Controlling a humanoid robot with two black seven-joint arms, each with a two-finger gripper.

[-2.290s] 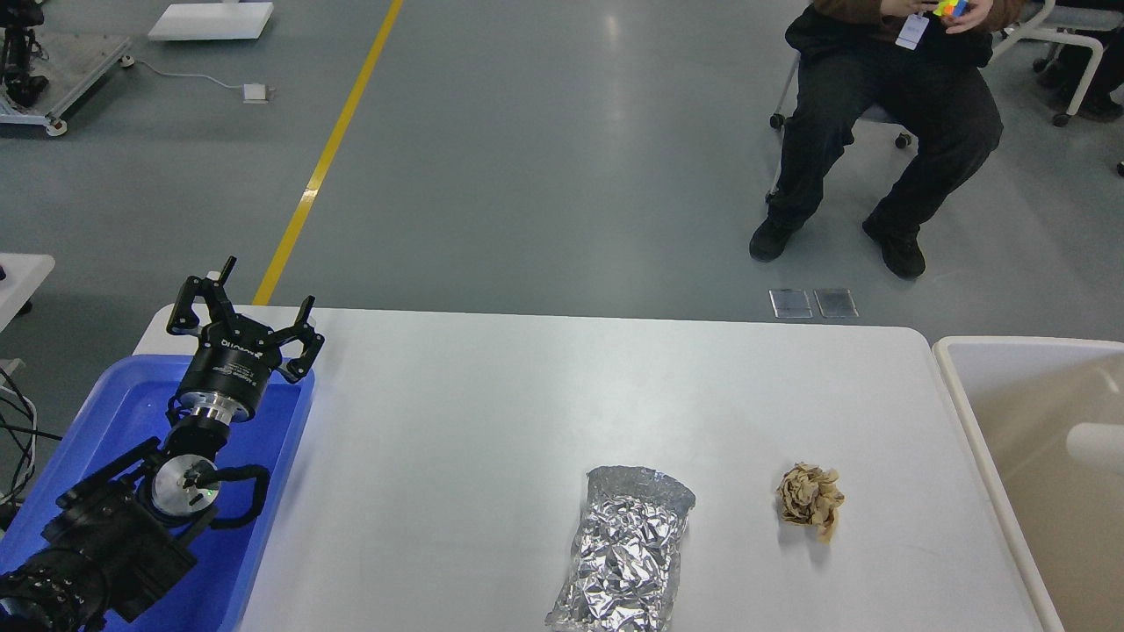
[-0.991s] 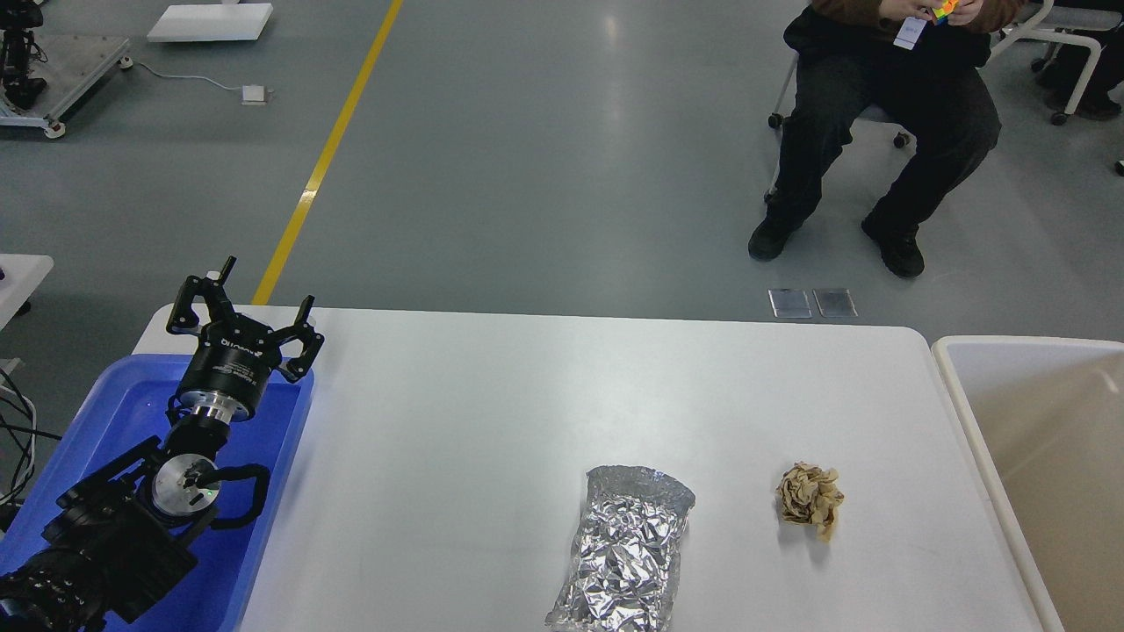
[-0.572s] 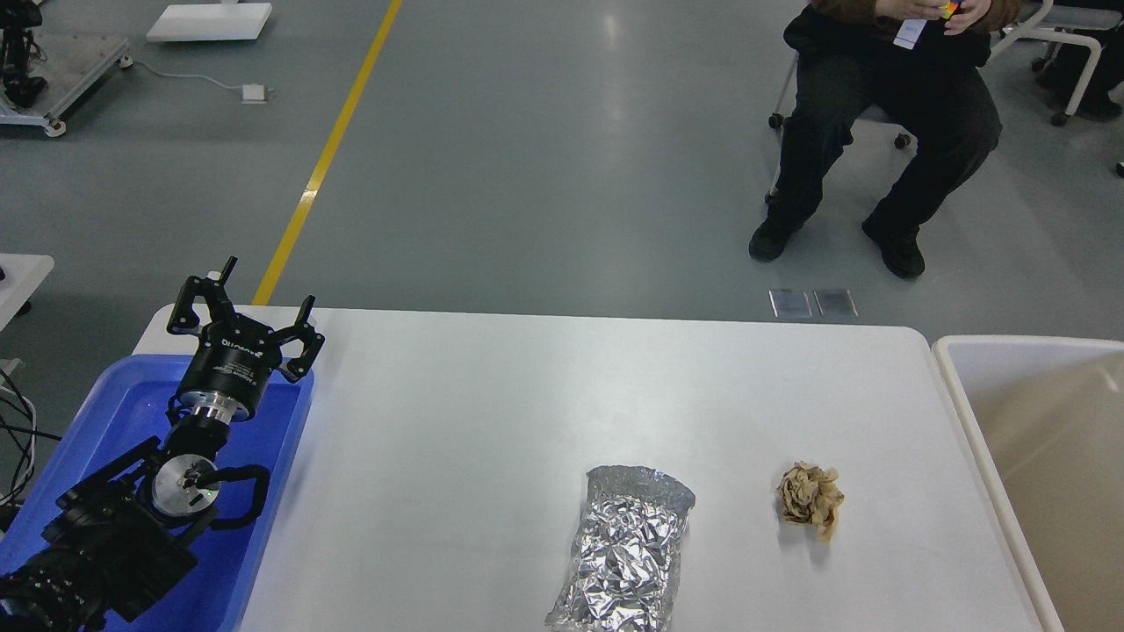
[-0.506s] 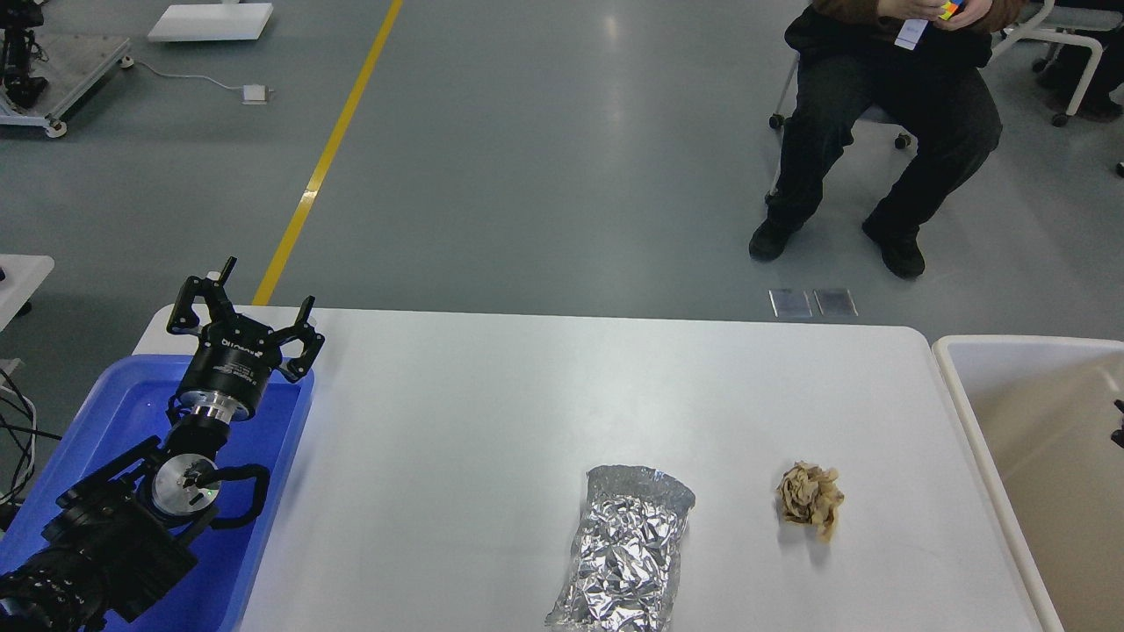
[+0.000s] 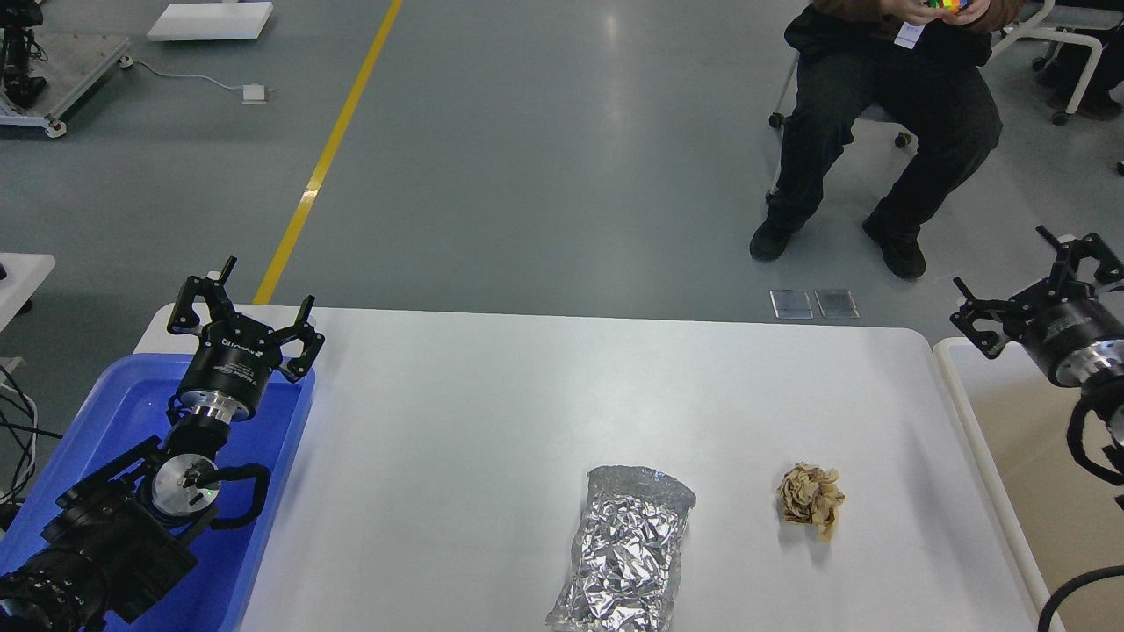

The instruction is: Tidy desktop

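Note:
The white desktop [image 5: 492,412] fills the lower middle of the head view. A crumpled silver foil bag [image 5: 625,549] lies on it near the front edge. A crumpled brown paper ball [image 5: 810,499] lies to its right. My left gripper [image 5: 241,303] is open and empty above the far end of the blue tray [image 5: 114,412]. My right gripper [image 5: 1027,276] is open and empty, raised above the far left corner of the beige-white tub [image 5: 975,412], well clear of the paper ball.
A seated person [image 5: 887,114] in dark clothes is on a chair beyond the table's far right. A yellow floor line [image 5: 329,154] runs away at the left. Another table's corner [image 5: 22,272] shows at the far left.
My right arm has come up into view at the right, over the tub's corner, with its gripper open. The left arm, foil bag and paper ball have not moved.

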